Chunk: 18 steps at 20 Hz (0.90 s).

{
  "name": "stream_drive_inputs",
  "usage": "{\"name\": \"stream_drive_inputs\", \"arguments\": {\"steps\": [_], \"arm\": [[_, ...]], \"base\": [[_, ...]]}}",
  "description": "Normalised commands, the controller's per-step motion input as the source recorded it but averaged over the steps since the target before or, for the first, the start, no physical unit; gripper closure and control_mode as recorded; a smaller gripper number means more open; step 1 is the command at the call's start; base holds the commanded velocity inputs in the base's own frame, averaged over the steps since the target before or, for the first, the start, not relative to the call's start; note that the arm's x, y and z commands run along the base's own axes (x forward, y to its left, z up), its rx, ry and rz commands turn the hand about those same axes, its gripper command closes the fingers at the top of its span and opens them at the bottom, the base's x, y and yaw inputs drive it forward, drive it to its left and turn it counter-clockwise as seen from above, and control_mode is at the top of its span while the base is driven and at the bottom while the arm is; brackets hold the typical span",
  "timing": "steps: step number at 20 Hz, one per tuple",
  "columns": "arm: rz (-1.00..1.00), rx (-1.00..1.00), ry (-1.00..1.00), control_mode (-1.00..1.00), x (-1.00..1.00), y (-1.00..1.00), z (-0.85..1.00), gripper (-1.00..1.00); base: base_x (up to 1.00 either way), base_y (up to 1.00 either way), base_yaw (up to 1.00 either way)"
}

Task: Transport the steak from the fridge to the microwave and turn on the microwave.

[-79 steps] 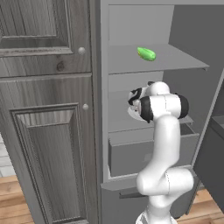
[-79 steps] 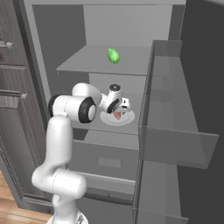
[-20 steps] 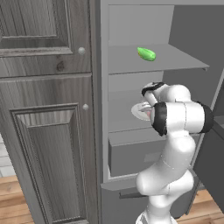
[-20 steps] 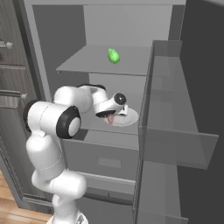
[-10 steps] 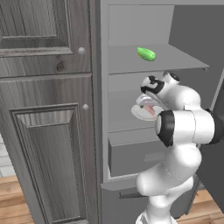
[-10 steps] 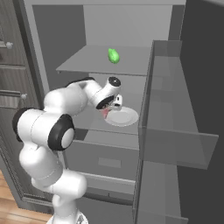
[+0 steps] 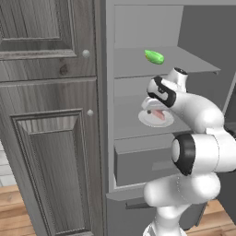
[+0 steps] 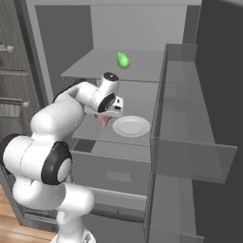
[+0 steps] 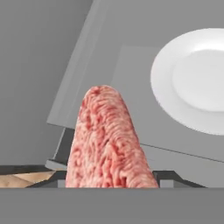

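Carrying step, at its start. Your gripper is closed on the steak, which hangs clear of the plate, above the middle shelf of the fridge. The fingertips themselves are hidden, so grip depth is unclear. The arm reaches in, wrist bent downward. Next, withdraw past the door shelves.

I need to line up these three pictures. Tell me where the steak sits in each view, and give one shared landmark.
Left base view: steak mid-right, under the gripper, seen against the white plate.
Right base view: steak centre-left, left of the plate.
Hand view: steak bottom centre.
Landmark: the white plate.
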Motion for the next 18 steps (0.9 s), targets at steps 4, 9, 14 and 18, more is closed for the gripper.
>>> {"name": "stream_drive_inputs", "arguments": {"steps": [4, 9, 14, 18], "arm": [[0.00, -0.06, 0.00, -1.00, -0.62, 0.15, 0.28, 1.00], [0.00, -0.05, 0.00, -1.00, -0.56, 0.06, 0.37, 1.00], [0.00, -0.04, 0.00, -1.00, -0.58, 0.01, 0.33, 1.00], [0.00, -0.01, 0.00, -1.00, -0.55, 0.02, 0.35, 1.00]], "base": [[0.00, 0.00, 0.00], [0.00, 0.00, 0.00], [0.00, 0.00, 0.00], [0.00, 0.00, 0.00]]}}
